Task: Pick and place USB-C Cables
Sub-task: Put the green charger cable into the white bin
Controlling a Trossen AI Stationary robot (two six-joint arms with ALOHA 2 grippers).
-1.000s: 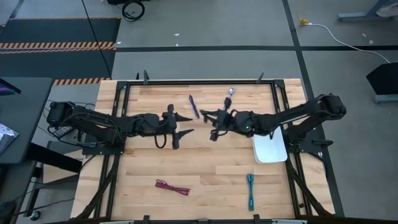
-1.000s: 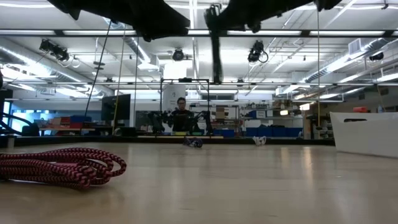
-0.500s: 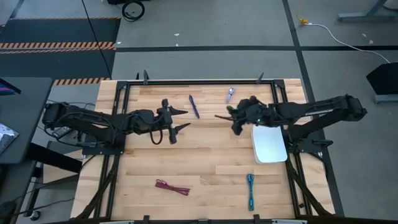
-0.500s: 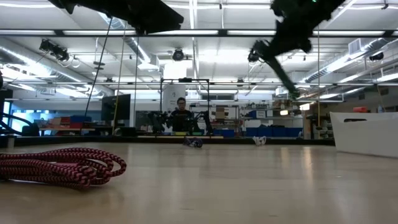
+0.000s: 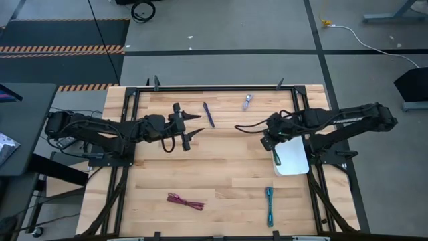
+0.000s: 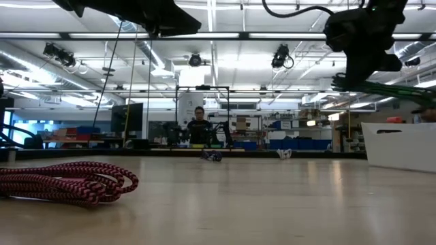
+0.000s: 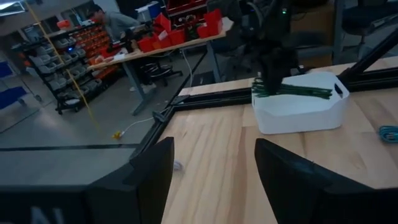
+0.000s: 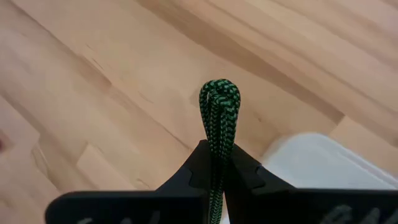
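My right gripper (image 5: 271, 138) hovers at the white tray's (image 5: 294, 161) left edge, shut on the green cable (image 5: 277, 158). In the low view the green cable (image 6: 398, 92) sticks out nearly level from the right gripper (image 6: 354, 78). My left gripper (image 5: 185, 131) is open at mid-table, above the wood, touching nothing. The dark purple cable (image 5: 208, 114) and the silvery lilac cable (image 5: 248, 101) lie near the far edge. The maroon red cable (image 5: 185, 200) and the teal cable (image 5: 269, 205) lie near the near edge. My right gripper pinches the green cable bundle between its two fingers (image 8: 249, 172) near one folded end (image 8: 219, 107), which pokes out past the fingertips. The fingers come from above. The cable (image 7: 298, 92) is lifted clear and lies almost level over the tray (image 7: 298, 115).
The table's metal frame rails run along the far edge (image 5: 214, 88) and both sides. The maroon cable (image 6: 65, 182) lies close to the low camera. A person (image 6: 198, 122) sits in the room beyond the table. Bare wood lies between the two arms.
My right gripper has carried the green cable from mid-table toward the right edge, up to the tray. It has turned on the way, so the cable, hanging straight down before, now lies nearly level. My left gripper has drawn back slightly toward the left.
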